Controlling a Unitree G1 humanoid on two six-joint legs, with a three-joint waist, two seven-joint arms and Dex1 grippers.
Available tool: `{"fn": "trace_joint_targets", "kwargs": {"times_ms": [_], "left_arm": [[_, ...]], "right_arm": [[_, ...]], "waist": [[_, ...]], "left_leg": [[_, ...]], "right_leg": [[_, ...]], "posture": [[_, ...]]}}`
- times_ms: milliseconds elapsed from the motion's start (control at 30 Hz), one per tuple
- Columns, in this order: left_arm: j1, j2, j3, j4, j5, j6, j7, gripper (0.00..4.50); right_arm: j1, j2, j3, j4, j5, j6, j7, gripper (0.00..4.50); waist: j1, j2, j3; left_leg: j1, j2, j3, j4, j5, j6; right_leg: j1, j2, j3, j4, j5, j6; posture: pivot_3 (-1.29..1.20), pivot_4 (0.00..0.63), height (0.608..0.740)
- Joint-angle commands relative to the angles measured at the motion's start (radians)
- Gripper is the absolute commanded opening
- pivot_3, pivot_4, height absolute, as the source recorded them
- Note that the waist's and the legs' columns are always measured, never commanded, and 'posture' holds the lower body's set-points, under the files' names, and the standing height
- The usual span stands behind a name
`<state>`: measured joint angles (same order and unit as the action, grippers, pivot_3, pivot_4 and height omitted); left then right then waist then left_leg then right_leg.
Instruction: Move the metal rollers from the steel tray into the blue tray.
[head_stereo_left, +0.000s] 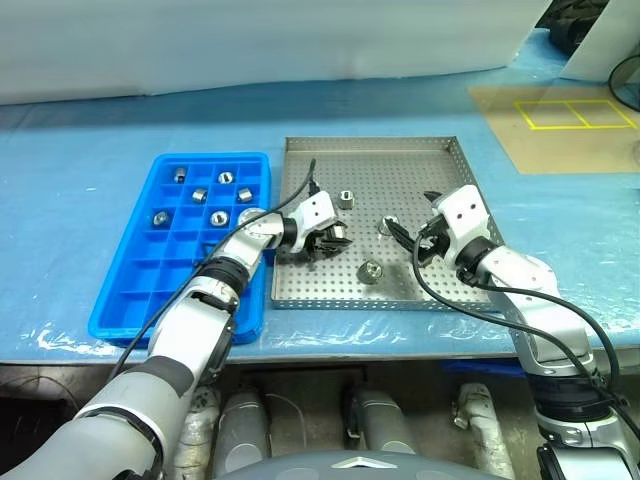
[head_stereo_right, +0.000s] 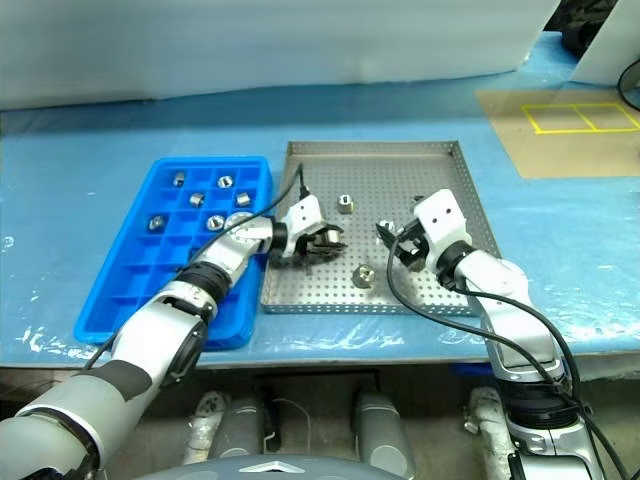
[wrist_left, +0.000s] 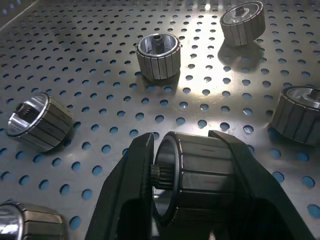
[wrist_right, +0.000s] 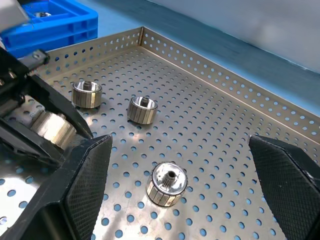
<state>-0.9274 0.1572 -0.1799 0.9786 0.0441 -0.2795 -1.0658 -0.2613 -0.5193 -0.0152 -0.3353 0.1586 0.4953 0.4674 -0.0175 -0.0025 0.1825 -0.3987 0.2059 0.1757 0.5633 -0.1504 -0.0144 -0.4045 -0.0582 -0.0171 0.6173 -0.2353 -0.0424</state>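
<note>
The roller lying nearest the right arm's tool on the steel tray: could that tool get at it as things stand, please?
Probably yes. The right tool stands open just above the steel tray, and that roller lies between its fingers with nothing over it. The left tool, shut on another roller, sits off to one side.

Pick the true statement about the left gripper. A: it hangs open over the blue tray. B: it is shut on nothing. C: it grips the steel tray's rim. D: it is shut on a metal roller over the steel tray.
D: the left gripper pinches a metal roller between its fingers above the steel tray.
</note>
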Motion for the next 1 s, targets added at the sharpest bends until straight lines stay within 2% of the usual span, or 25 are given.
{"fn": "trace_joint_targets", "kwargs": {"times_ms": [33,133,300,600,833,1000], "left_arm": [[0.044,0.034,0.029,-0.212,-0.086,-0.019,-0.083,1.39],[0.087,0.072,0.044,-0.339,-0.123,0.010,-0.092,1.39],[0.178,0.234,0.123,-0.577,-0.181,0.074,-0.066,1.39],[0.371,0.486,0.283,-0.722,-0.149,0.111,0.130,1.39],[0.557,0.580,0.382,-0.831,-0.155,0.155,0.232,1.39],[0.684,0.592,0.412,-0.979,-0.171,0.239,0.285,1.39]], "right_arm": [[-0.043,0.001,-0.002,0.005,0.000,-0.036,0.014,4.50],[-0.069,0.006,0.003,0.028,0.004,-0.049,0.027,4.50],[-0.146,0.031,0.047,0.111,0.005,-0.090,0.076,4.50],[-0.358,0.116,0.123,0.357,0.007,-0.217,0.191,4.50],[-0.454,0.173,0.160,0.403,0.067,-0.226,0.335,4.50],[-0.489,0.206,0.213,0.401,0.102,-0.204,0.457,4.50]], "waist": [[0.004,0.000,0.000],[0.006,0.000,0.000],[0.002,0.000,0.000],[0.031,0.002,0.001],[0.086,0.002,0.001],[0.115,0.001,0.001]], "left_leg": [[-0.001,0.000,0.000,0.000,0.000,0.000],[-0.003,0.001,0.000,0.000,0.000,0.001],[-0.003,0.001,0.000,0.000,0.000,0.000],[-0.004,0.002,0.000,-0.002,0.002,-0.003],[-0.009,0.001,0.000,-0.003,0.002,-0.004],[-0.011,0.002,-0.001,-0.002,0.002,-0.004]], "right_leg": [[0.000,0.000,-0.001,0.000,0.000,0.000],[-0.002,-0.001,-0.001,-0.001,0.000,0.000],[-0.003,-0.001,-0.001,0.000,0.000,0.000],[-0.005,-0.001,-0.003,0.003,-0.001,-0.001],[-0.012,-0.001,-0.005,0.007,-0.001,-0.002],[-0.014,-0.002,-0.006,0.007,-0.001,-0.002]], "posture": [[-0.37,0.150,0.740],[-0.34,0.150,0.740],[-0.23,0.150,0.740],[-0.01,0.150,0.740],[0.10,0.150,0.740],[0.14,0.150,0.740]]}}
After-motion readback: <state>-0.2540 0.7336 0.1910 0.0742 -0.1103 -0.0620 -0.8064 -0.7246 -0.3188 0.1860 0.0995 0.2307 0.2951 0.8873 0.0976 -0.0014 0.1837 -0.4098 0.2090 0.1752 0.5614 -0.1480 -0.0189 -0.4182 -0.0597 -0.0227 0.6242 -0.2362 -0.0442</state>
